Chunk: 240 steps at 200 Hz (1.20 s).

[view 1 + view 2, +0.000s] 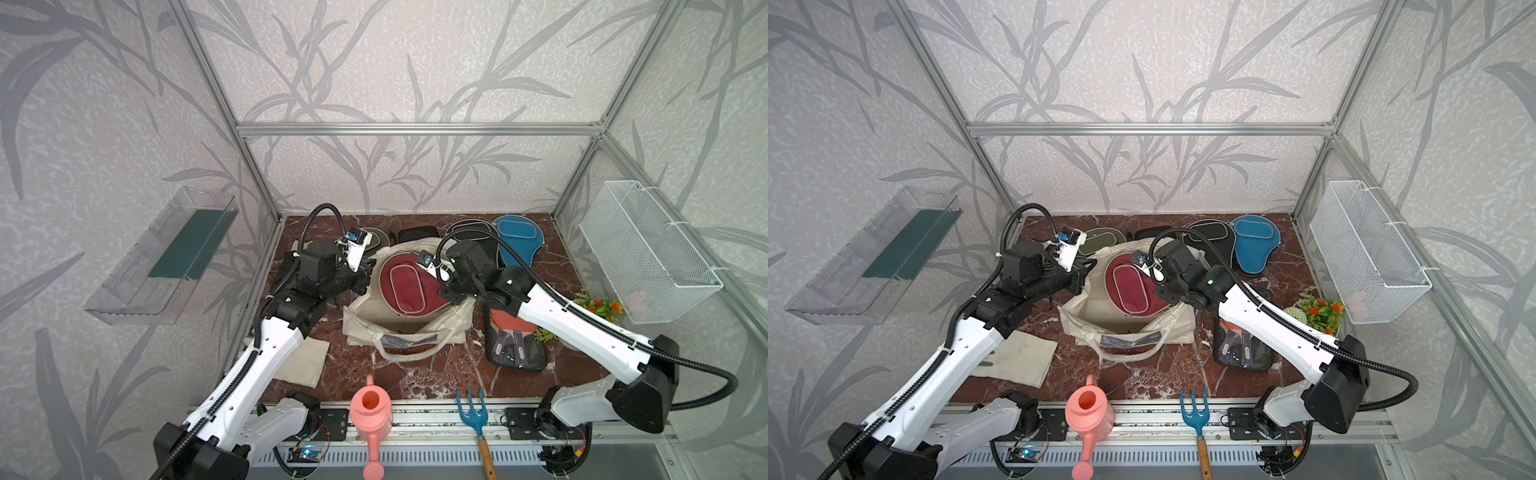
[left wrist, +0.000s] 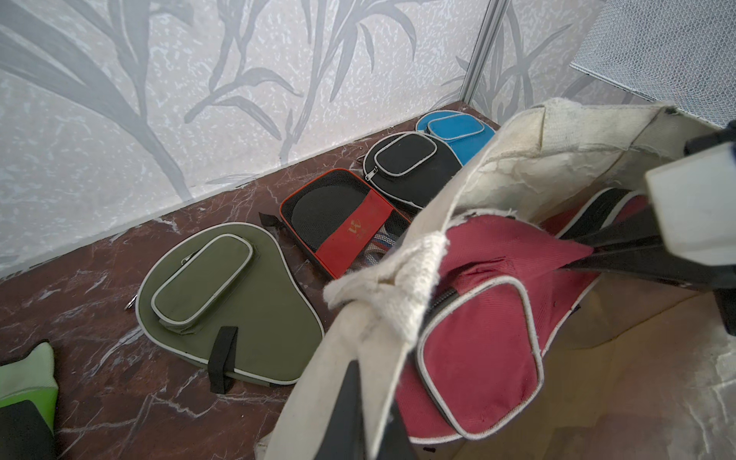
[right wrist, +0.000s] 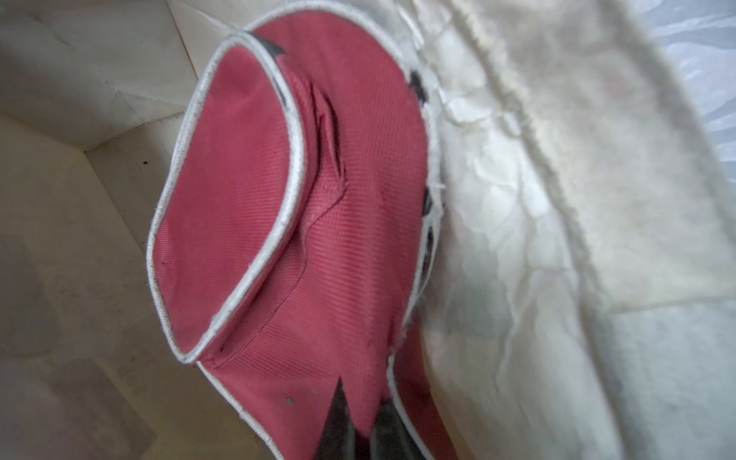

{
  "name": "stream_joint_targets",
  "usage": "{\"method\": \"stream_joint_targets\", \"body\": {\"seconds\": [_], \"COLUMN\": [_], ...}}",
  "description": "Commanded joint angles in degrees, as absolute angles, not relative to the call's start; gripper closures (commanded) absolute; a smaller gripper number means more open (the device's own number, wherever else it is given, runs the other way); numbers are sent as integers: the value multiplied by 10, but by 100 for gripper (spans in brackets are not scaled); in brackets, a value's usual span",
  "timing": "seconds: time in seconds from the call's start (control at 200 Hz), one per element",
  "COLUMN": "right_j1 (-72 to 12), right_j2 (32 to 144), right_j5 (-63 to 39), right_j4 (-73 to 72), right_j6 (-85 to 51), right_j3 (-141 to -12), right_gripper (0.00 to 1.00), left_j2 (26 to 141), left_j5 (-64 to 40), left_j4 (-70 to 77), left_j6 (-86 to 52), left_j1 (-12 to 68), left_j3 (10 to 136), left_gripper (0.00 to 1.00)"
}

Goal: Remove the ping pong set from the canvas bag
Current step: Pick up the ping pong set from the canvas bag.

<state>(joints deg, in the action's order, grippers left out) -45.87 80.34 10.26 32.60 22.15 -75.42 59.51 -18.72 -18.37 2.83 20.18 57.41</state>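
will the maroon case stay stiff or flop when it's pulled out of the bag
Probably fairly stiff: the maroon case shows a flat paddle outline though the right claw pinches only its narrow end. Its woven fabric shows creases, so it is likely grippy, not slippery. The canvas bag looks floppy and may drag along.

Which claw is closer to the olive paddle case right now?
Left. The left claw pinches the rim of the canvas bag, right beside the olive case; the right claw grips the maroon case by its narrow end, across the bag.
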Motion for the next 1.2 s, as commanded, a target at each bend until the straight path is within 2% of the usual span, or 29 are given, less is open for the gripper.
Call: {"method": "stream_joint_targets", "body": {"seconds": [0.0, 0.315, 0.35, 0.415, 0.6, 0.71, 0.77, 0.88, 1.195], "right_j1": [-454, -433, -429, -419, -398, -389, -384, -370, -362], "right_j2": [751, 716, 713, 708, 698, 693, 689, 680, 673], "right_j5": [118, 42, 34, 15, -25, -48, -64, -106, -156], "right_j4": [245, 247, 248, 249, 254, 255, 252, 239, 215], "right_j6": [210, 164, 160, 151, 133, 123, 116, 95, 78], "right_j3": [-761, -759, -760, -761, -770, -775, -776, -778, -789], "right_gripper": [100, 100, 100, 100, 100, 100, 100, 100, 100], "left_j2": [598, 580, 578, 576, 573, 566, 561, 560, 589], "left_j5": [-185, -148, -144, -136, -135, -154, -172, -216, -255], "left_j4": [-203, -224, -229, -240, -271, -284, -283, -277, -271], "left_j6": [32, 39, 42, 48, 60, 55, 51, 42, 27], "left_j1": [201, 201, 201, 201, 201, 201, 200, 201, 201], "left_j3": [591, 604, 608, 622, 668, 686, 689, 685, 677], "left_gripper": [100, 100, 97, 83, 34, 15, 9, 3, 1]}}
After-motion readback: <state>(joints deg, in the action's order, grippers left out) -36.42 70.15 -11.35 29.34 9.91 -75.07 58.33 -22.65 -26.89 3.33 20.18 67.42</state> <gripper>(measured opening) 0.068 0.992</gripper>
